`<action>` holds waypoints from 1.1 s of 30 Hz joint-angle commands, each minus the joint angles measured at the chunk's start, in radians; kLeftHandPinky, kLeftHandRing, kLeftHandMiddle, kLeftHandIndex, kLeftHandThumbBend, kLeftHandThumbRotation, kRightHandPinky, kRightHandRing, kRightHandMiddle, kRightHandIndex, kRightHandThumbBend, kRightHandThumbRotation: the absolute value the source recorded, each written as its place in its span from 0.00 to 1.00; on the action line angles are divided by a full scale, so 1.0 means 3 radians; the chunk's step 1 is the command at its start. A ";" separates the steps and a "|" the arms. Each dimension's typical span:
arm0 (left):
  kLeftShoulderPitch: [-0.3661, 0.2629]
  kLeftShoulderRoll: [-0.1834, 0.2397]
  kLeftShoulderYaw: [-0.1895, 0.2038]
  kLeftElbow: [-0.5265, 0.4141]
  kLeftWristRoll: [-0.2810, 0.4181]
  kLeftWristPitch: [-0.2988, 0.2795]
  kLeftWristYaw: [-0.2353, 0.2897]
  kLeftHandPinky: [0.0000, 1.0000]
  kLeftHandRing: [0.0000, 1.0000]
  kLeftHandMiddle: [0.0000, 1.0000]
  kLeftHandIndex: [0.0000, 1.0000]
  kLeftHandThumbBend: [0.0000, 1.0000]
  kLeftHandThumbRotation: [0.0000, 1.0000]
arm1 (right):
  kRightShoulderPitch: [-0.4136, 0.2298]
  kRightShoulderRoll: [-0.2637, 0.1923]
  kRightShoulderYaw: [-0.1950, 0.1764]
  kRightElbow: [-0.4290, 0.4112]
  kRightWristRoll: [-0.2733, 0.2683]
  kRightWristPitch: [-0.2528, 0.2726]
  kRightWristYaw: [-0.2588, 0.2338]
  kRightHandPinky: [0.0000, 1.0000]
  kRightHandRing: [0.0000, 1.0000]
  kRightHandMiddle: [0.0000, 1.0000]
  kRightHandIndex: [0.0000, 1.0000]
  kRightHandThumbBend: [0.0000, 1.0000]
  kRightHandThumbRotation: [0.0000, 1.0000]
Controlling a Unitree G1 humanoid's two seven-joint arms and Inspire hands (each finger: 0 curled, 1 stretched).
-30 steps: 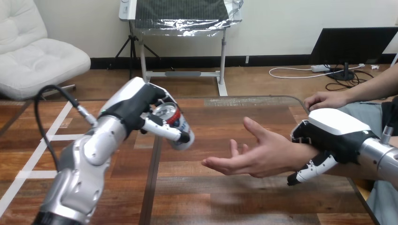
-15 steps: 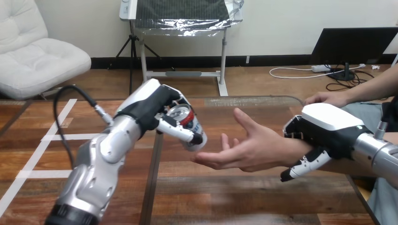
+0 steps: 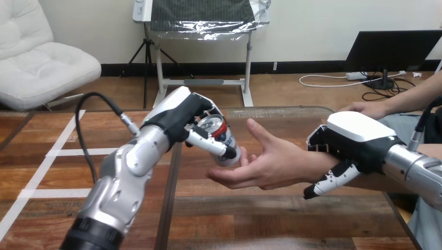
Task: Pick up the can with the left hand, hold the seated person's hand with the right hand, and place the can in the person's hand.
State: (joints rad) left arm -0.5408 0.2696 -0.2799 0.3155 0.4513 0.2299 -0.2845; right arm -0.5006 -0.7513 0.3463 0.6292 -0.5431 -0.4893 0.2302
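Metal can (image 3: 222, 134) in left hand (image 3: 180, 115)

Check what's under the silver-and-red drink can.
The person's open hand, over the brown wooden table. The black-and-white left hand leaves the can's base in view, but contact with the person's hand is unclear.

The can (image 3: 221, 139) is left of the person's hand (image 3: 266, 164).

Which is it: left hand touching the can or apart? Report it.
Touching: the head view shows the left hand with fingers curled round the can.
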 commanded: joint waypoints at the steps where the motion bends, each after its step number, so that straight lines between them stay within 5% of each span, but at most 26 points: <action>1: -0.0426 -0.0103 -0.0039 0.0132 0.0034 -0.0136 0.0129 0.25 0.33 0.42 0.49 0.66 0.00 | -0.0011 0.0013 -0.0104 -0.0016 0.0080 0.0113 0.0082 0.26 0.32 0.39 0.41 0.90 0.38; 33: -0.0709 -0.0476 -0.0128 0.0741 0.0001 -0.0473 0.0342 0.30 0.39 0.46 0.48 0.65 0.00 | 0.0070 0.0109 -0.0116 -0.0607 0.0141 0.0527 0.0358 0.27 0.35 0.41 0.43 0.88 0.36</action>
State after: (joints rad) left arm -0.6640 0.1787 -0.3005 0.5202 0.4589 0.1271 -0.2058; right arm -0.4980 -0.7341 0.3434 0.4698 -0.5274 -0.3460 0.3276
